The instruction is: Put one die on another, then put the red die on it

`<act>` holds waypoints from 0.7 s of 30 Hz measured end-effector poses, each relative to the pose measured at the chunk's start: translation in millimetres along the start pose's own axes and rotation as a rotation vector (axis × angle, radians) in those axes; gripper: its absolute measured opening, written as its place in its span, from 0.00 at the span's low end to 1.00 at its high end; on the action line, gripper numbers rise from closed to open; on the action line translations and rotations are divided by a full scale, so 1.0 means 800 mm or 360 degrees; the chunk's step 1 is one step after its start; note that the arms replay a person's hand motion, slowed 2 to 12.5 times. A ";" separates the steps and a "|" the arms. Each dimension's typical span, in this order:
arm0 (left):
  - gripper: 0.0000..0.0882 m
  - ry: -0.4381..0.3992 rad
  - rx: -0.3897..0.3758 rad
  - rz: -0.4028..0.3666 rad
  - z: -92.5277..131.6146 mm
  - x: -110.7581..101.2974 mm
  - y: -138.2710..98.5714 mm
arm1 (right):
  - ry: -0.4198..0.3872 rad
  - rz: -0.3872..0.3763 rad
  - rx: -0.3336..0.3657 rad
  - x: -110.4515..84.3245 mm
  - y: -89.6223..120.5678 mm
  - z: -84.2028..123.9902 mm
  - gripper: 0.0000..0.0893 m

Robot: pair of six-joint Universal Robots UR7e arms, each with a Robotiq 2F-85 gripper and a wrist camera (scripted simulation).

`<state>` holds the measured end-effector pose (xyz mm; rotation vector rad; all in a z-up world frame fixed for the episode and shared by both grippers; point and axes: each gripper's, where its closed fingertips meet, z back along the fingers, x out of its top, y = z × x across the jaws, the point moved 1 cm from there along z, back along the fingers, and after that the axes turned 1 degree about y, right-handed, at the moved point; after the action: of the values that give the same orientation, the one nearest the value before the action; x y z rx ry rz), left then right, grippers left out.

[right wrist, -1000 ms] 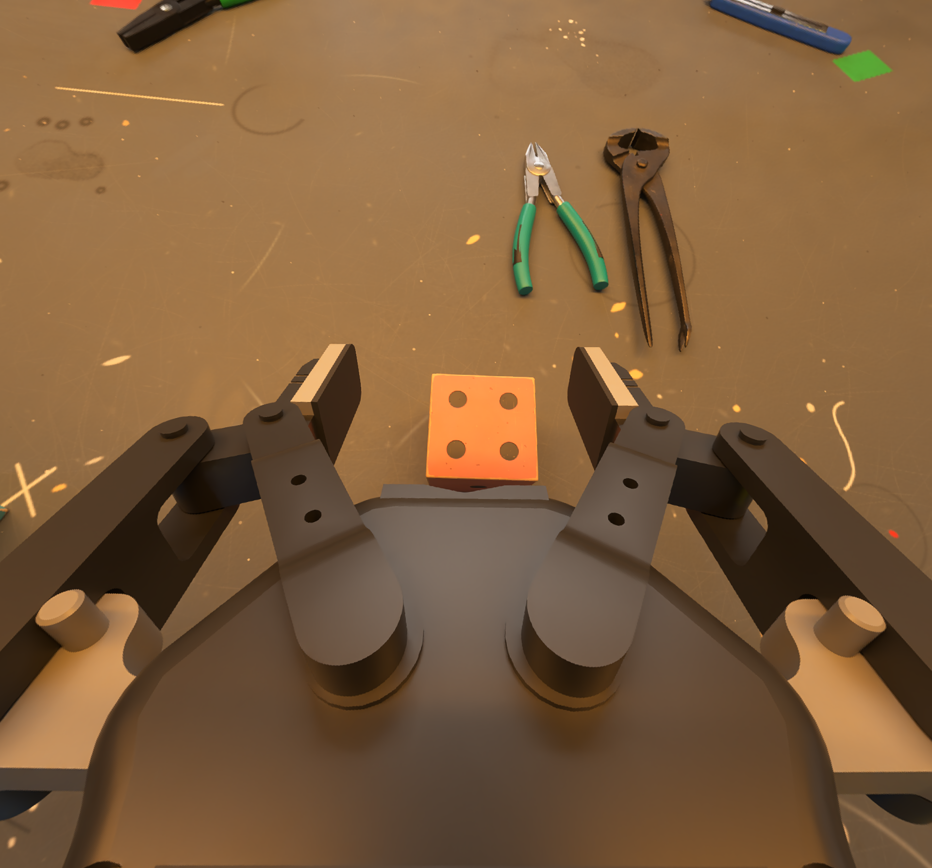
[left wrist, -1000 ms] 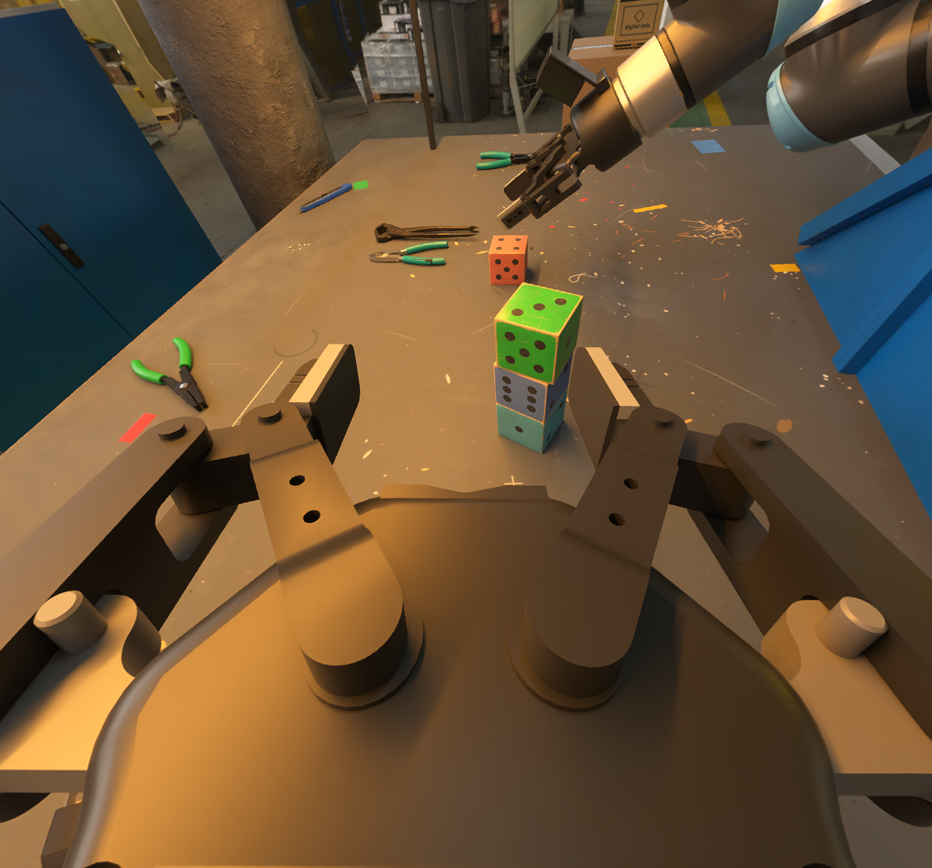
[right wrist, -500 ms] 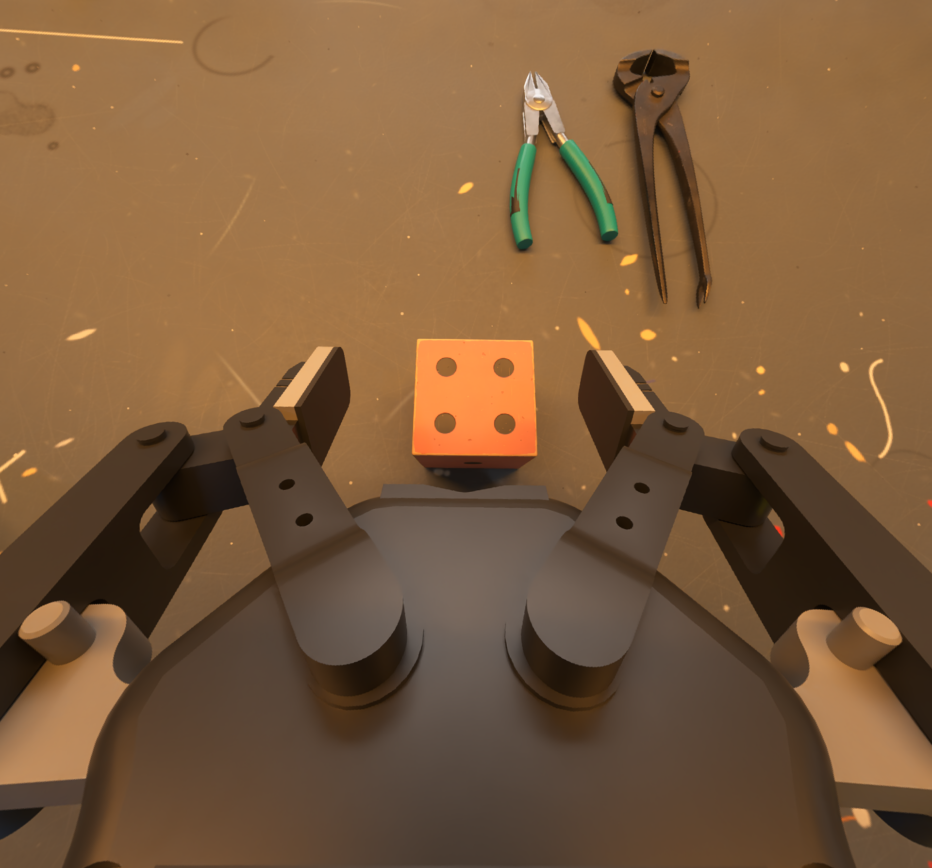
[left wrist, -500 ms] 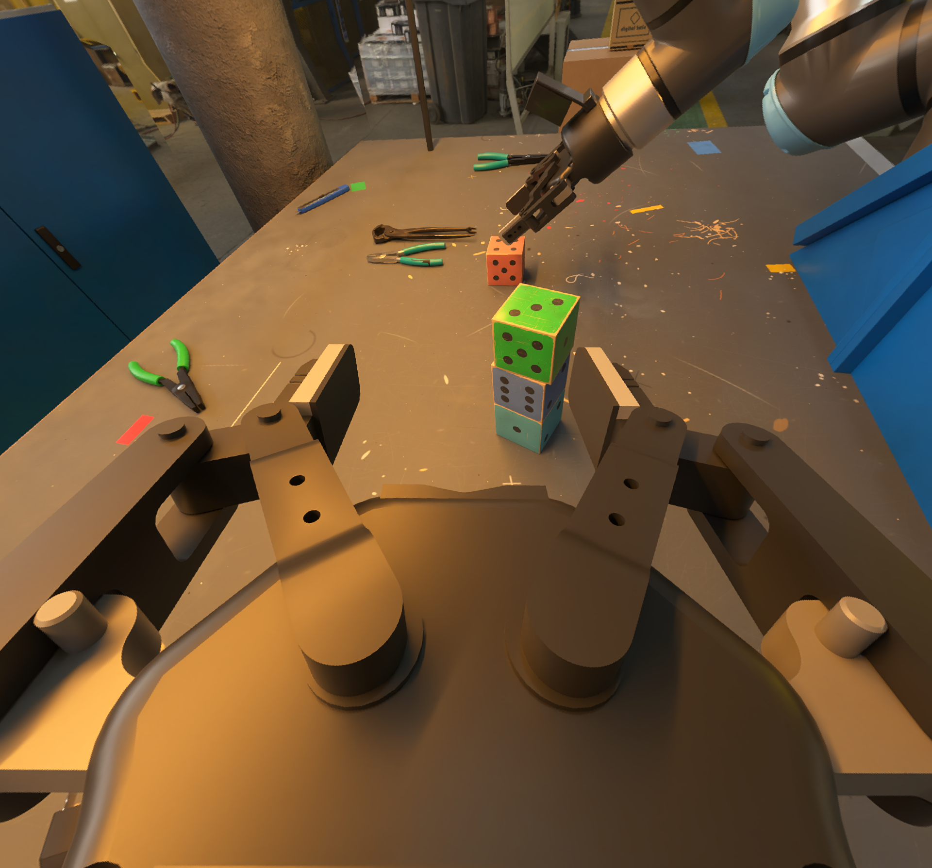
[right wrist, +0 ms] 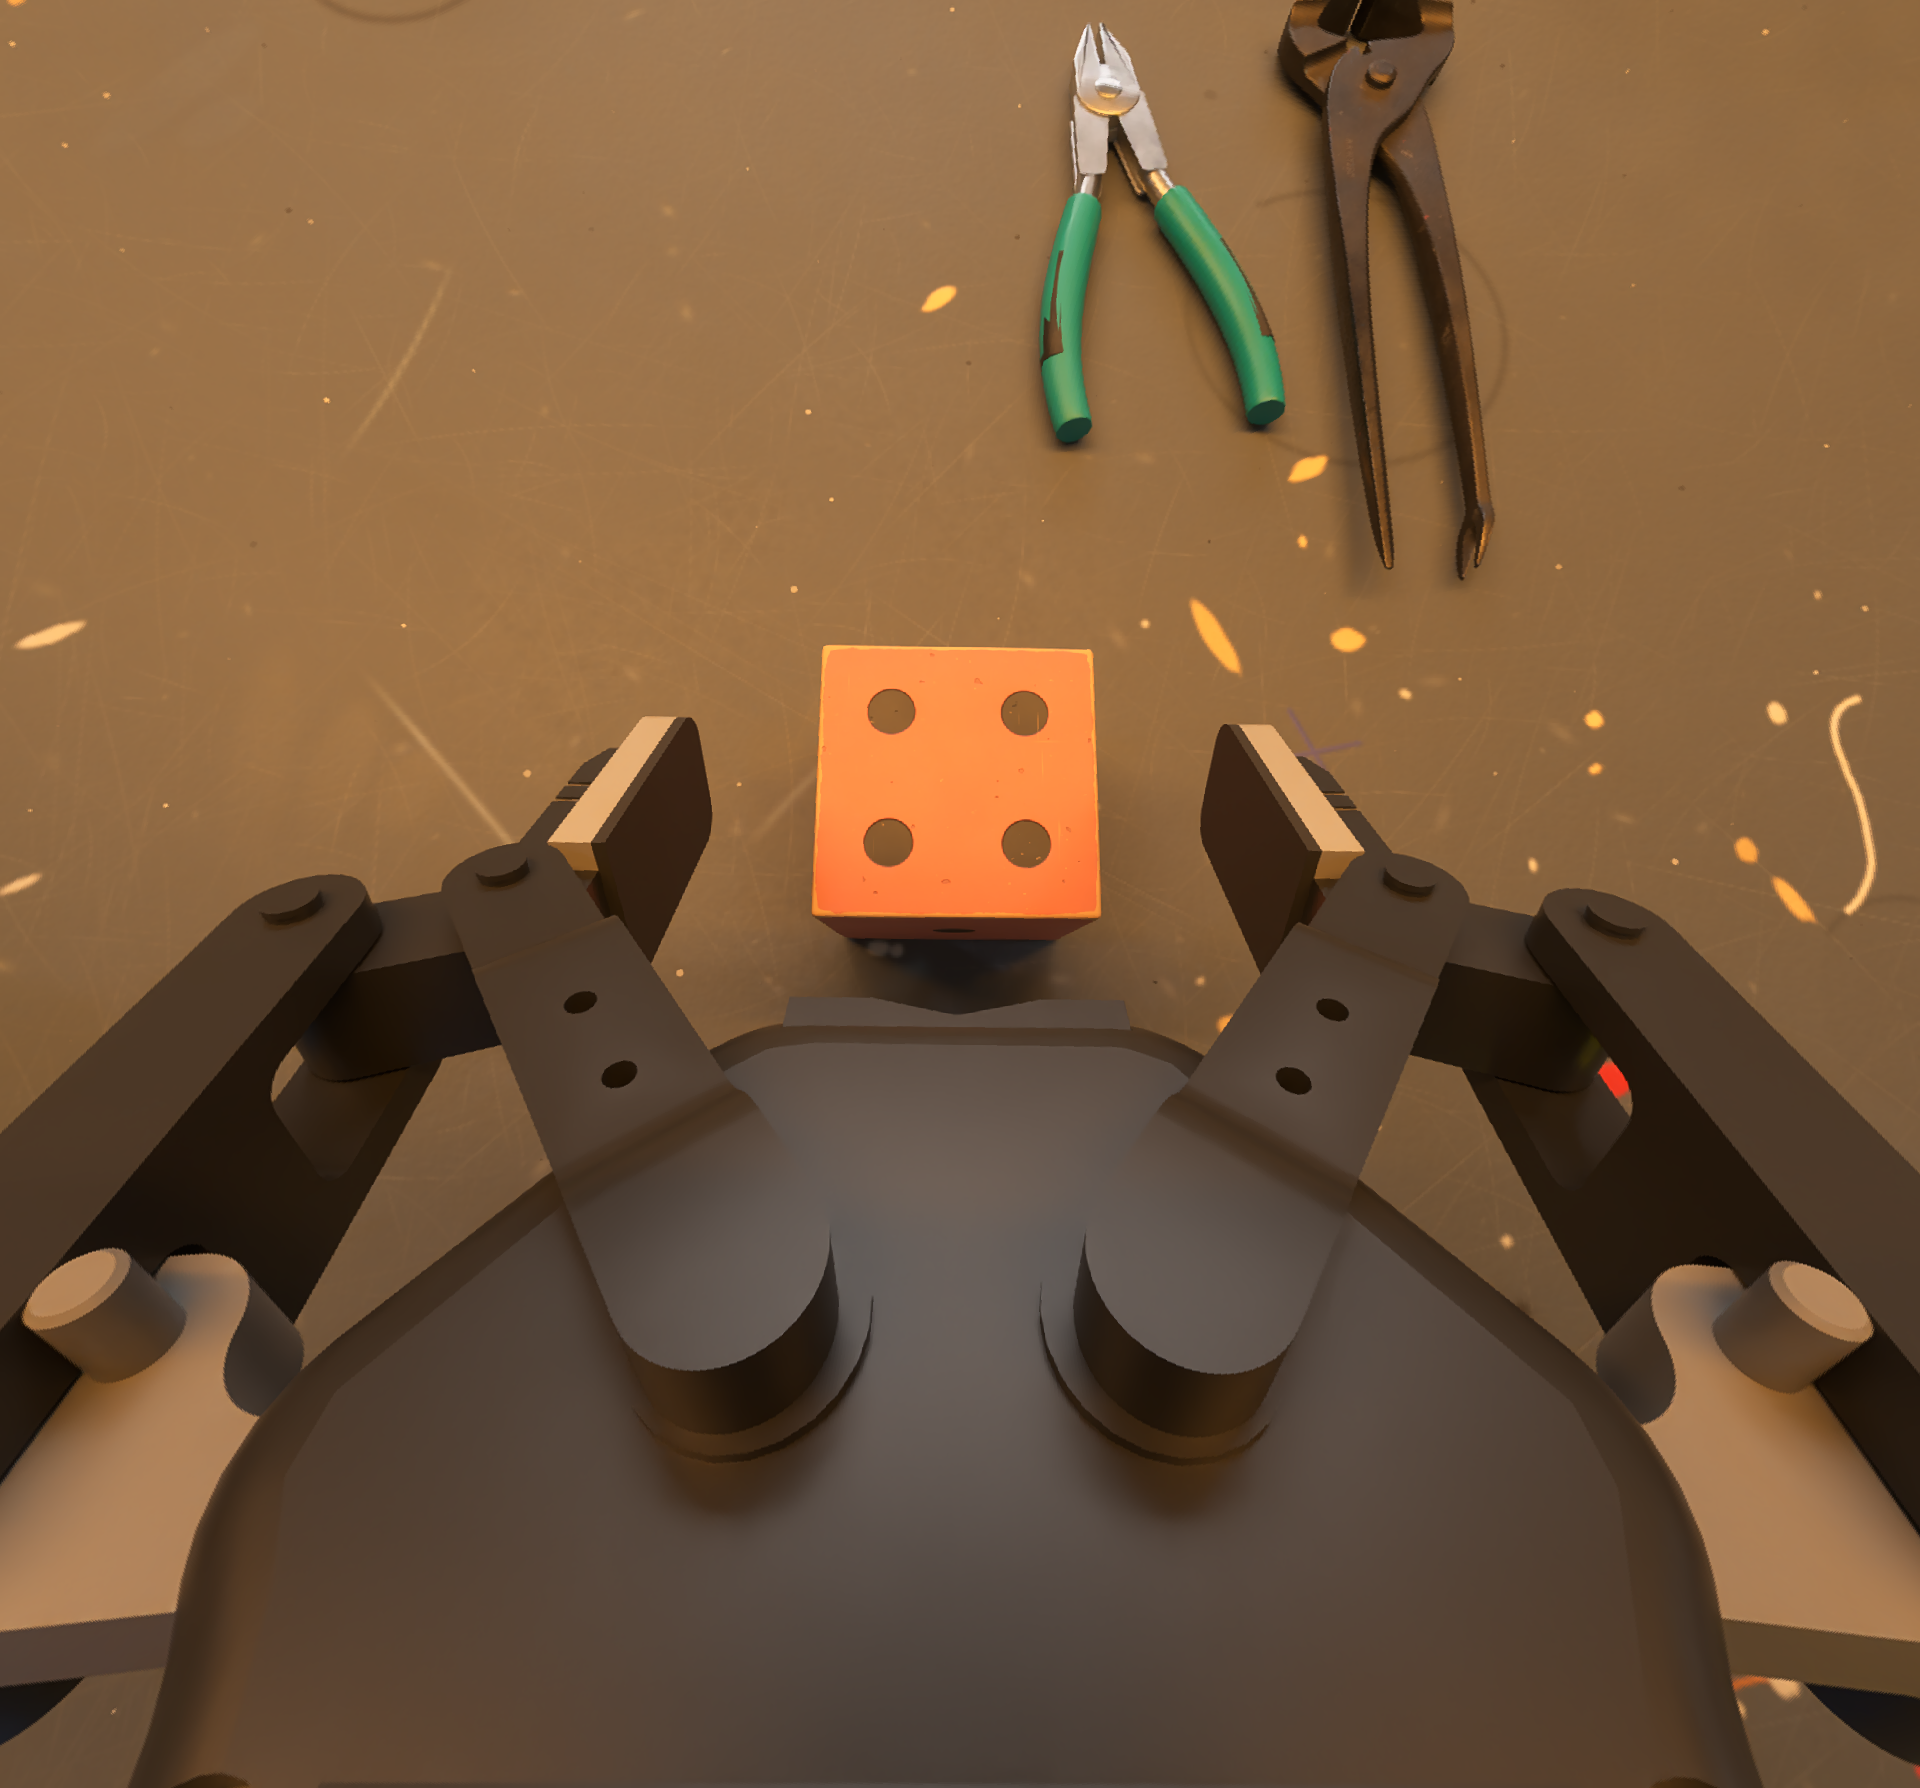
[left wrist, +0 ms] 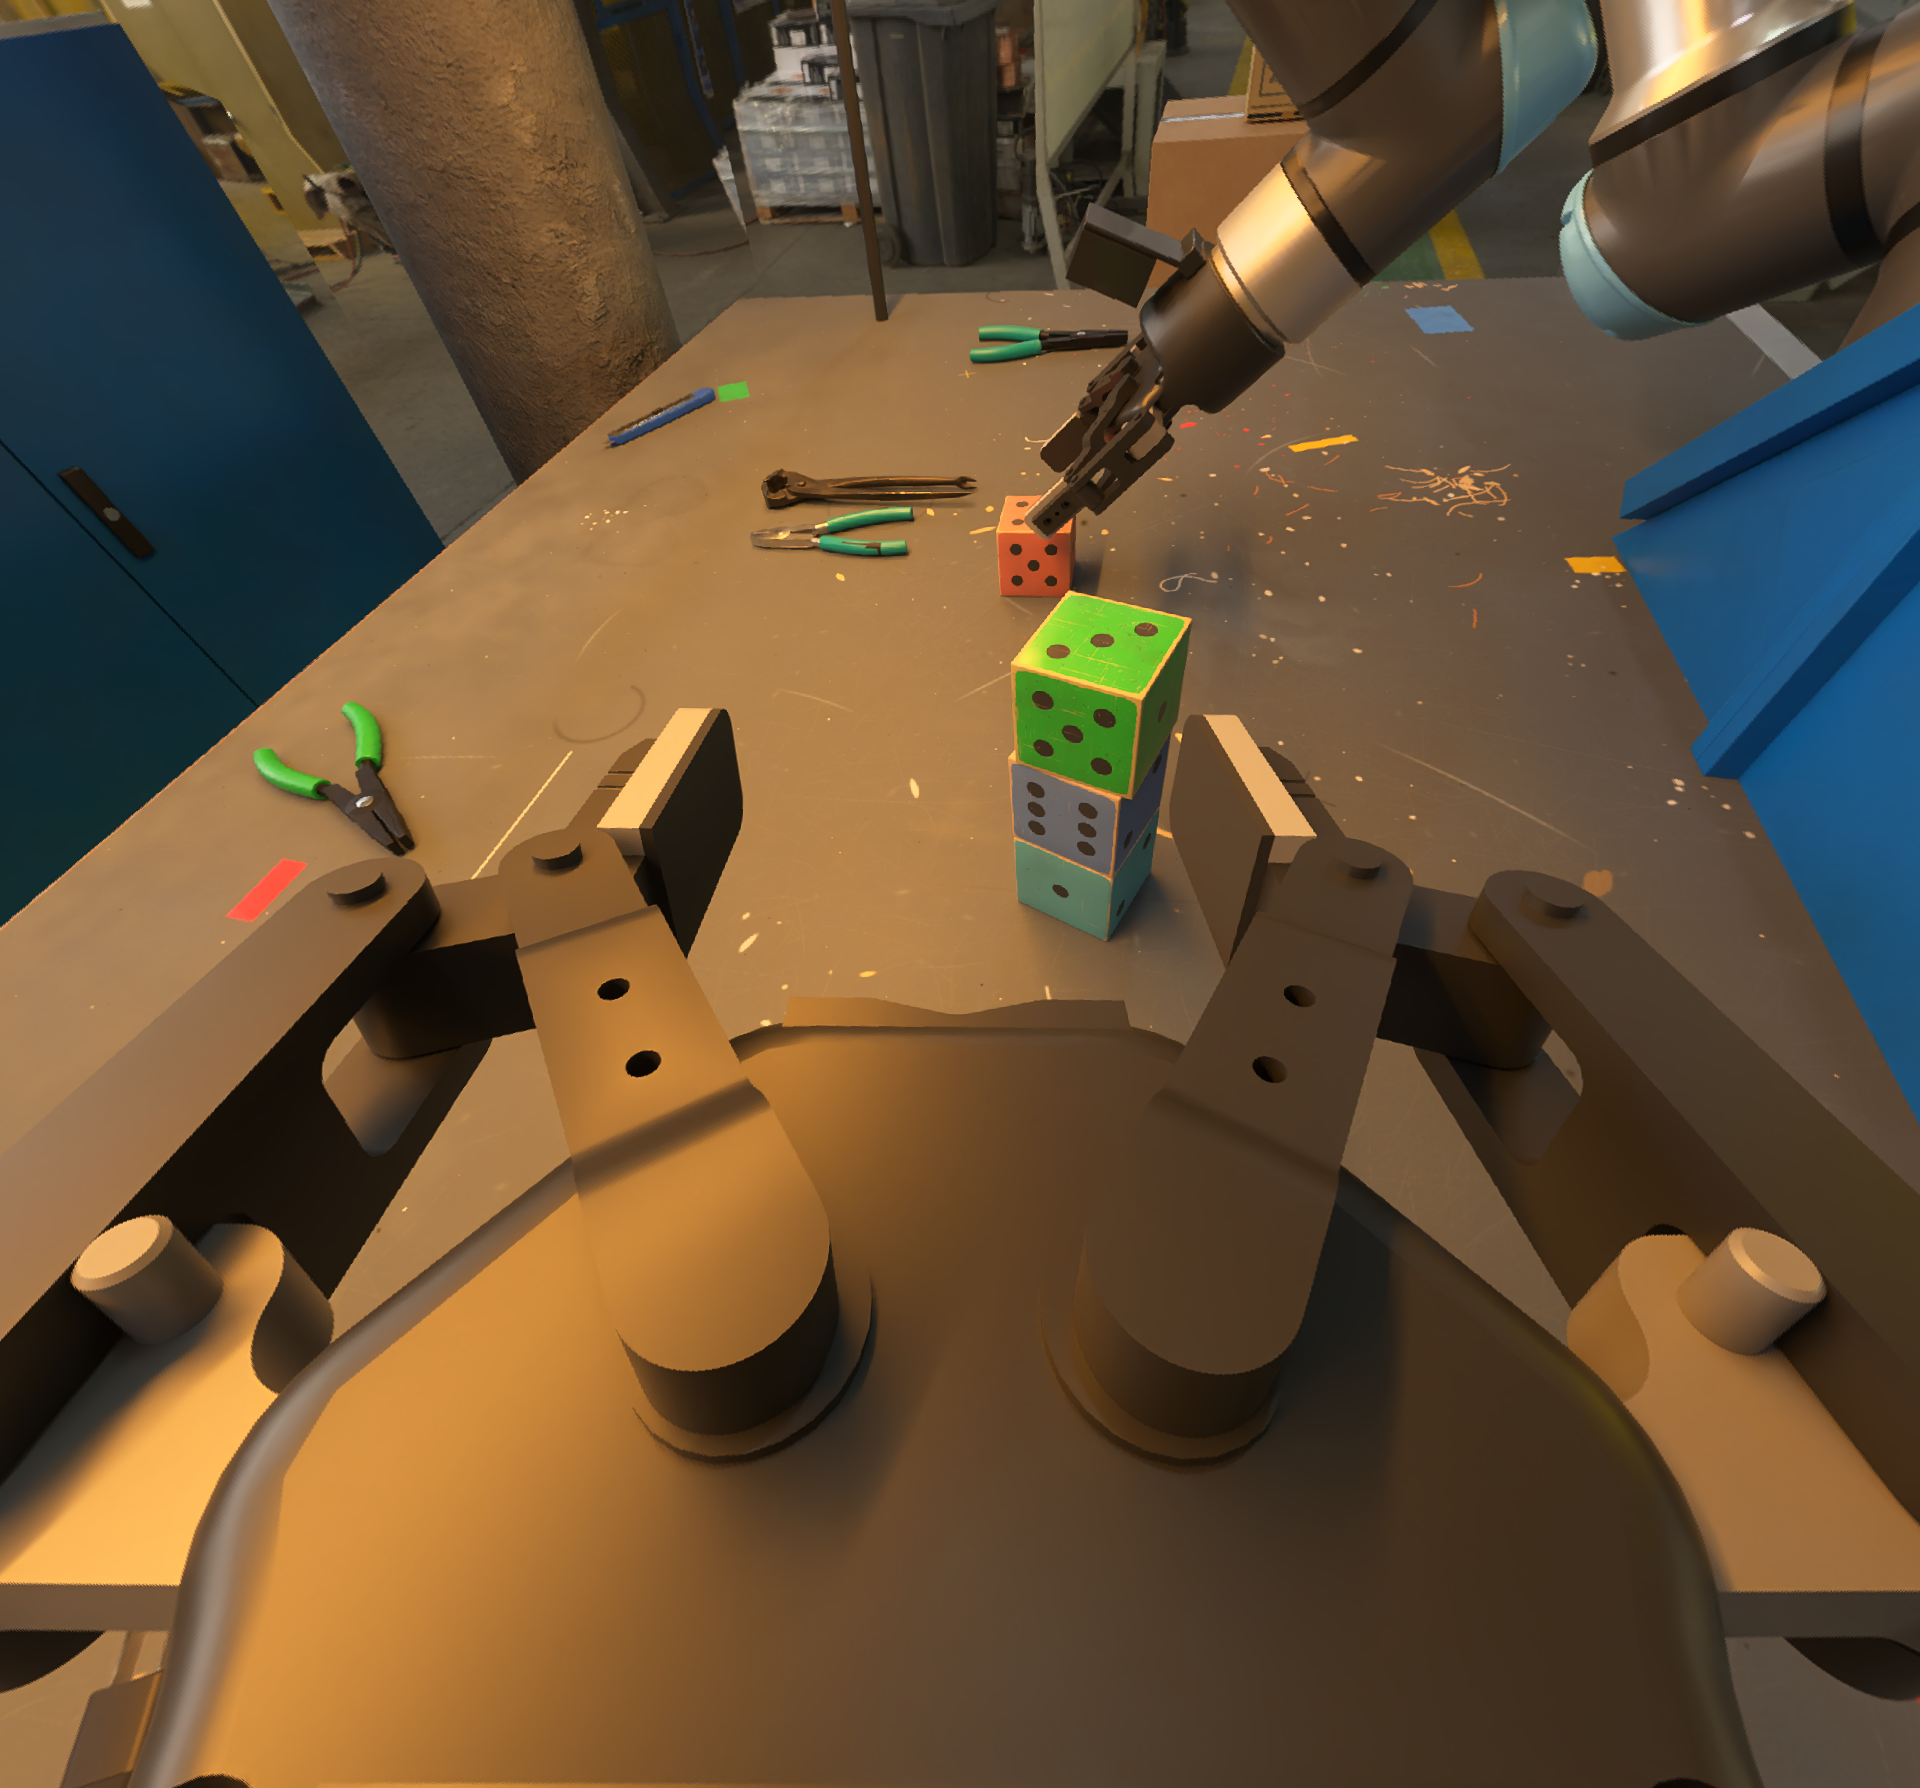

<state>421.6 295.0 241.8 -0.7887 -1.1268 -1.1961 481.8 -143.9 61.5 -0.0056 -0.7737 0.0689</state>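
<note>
A stack of three dice stands on the table: a green die (left wrist: 1096,699) on a grey-blue die (left wrist: 1075,819) on a teal die (left wrist: 1075,891). My left gripper (left wrist: 961,803) is open and empty, drawn back from the stack, which shows just left of its right finger. The red die (right wrist: 956,782) sits on the table beyond the stack, also in the left wrist view (left wrist: 1032,554). My right gripper (right wrist: 956,803) is open and straddles the red die from above, apart from it on both sides; it also shows in the left wrist view (left wrist: 1070,507).
Green-handled cutters (right wrist: 1143,232) and dark pincers (right wrist: 1392,263) lie past the red die. More green pliers (left wrist: 343,782) lie at the left, another pair (left wrist: 1029,343) at the far edge, with a blue knife (left wrist: 660,416). A blue cabinet (left wrist: 1808,647) borders the left.
My right gripper has come down and forward over the red die, which now sits between its open fingers. My left gripper has stayed open and almost where it was.
</note>
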 end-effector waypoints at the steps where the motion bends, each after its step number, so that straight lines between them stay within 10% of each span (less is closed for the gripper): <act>1: 0.83 0.0000 0.0000 0.0001 0.000 0.000 0.000 | 0.0004 0.0000 0.0001 -0.001 0.000 -0.001 0.92; 21: 0.82 0.0010 -0.0006 0.0021 -0.002 -0.003 0.002 | 0.0110 0.0000 0.0006 -0.020 -0.001 -0.016 0.91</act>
<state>423.8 294.9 239.2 -0.7936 -1.1130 -1.1894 479.5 -145.4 41.3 -0.0042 -0.7044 0.0699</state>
